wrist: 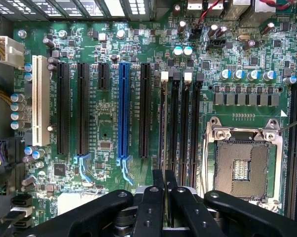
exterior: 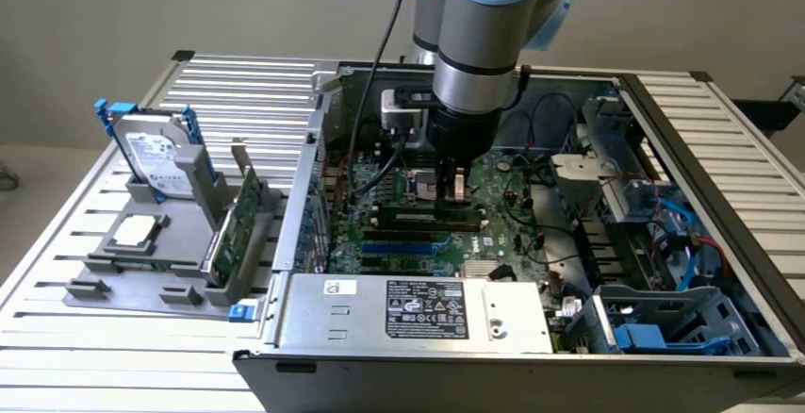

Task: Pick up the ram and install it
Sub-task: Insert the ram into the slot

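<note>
My gripper is down inside the open computer case, over the motherboard. In the wrist view its two black fingers stand pressed together on the ram, a thin stick seen edge-on. The ram runs along the first of several black memory slots, beside the CPU socket, and whether it sits fully in the slot I cannot tell. In the exterior view the ram shows as a narrow green strip just under the fingertips.
A grey holder at the exterior view's left carries a hard drive, a CPU and a taller green expansion card. The power supply blocks the case front. Cables and drive bays crowd the exterior view's right.
</note>
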Motion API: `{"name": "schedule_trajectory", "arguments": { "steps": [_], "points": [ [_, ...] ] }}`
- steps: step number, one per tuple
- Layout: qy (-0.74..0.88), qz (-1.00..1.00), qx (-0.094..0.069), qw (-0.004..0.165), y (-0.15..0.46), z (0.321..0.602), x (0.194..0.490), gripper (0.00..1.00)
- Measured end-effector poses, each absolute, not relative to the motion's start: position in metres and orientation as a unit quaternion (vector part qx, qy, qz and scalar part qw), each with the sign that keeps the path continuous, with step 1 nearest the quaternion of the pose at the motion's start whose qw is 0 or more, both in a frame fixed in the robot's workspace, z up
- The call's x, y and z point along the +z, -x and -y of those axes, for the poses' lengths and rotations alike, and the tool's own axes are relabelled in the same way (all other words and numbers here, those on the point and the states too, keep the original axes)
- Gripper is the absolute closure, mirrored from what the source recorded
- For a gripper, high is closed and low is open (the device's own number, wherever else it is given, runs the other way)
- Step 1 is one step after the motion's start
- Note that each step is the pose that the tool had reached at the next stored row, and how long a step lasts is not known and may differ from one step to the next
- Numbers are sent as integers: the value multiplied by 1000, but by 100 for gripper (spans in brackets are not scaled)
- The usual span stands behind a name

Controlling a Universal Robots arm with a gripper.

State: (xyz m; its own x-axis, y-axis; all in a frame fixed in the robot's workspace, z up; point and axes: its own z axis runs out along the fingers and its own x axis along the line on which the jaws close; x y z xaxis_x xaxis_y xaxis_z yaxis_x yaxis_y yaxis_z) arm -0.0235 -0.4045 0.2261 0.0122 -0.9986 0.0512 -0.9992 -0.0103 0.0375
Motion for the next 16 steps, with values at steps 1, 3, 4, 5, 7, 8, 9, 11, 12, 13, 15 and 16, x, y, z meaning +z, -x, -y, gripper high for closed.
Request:
{"name": "schedule_trajectory", "arguments": {
  "steps": [1, 3, 4, 5, 7, 8, 9, 11, 12, 13, 15, 16],
  "points": [
    [-711, 703, 5, 31, 24, 404, 226, 87],
    [-711, 703, 5, 32, 24, 404, 226, 87],
    [-711, 703, 5, 32, 24, 404, 225, 87],
    [-711, 703, 5, 32, 24, 404, 225, 87],
    [-711, 703, 5, 32, 24, 404, 225, 87],
    [-711, 703, 5, 32, 24, 404, 224, 87],
    [-711, 703, 6, 32, 24, 404, 224, 87],
    [-711, 703, 6, 32, 24, 404, 224, 87],
    [-711, 703, 6, 32, 24, 403, 224, 87],
    [-711, 703, 6, 32, 24, 403, 224, 85],
    [-711, 703, 6, 32, 24, 403, 224, 73],
    [-711, 703, 6, 32, 24, 403, 224, 73]
  ]
}}
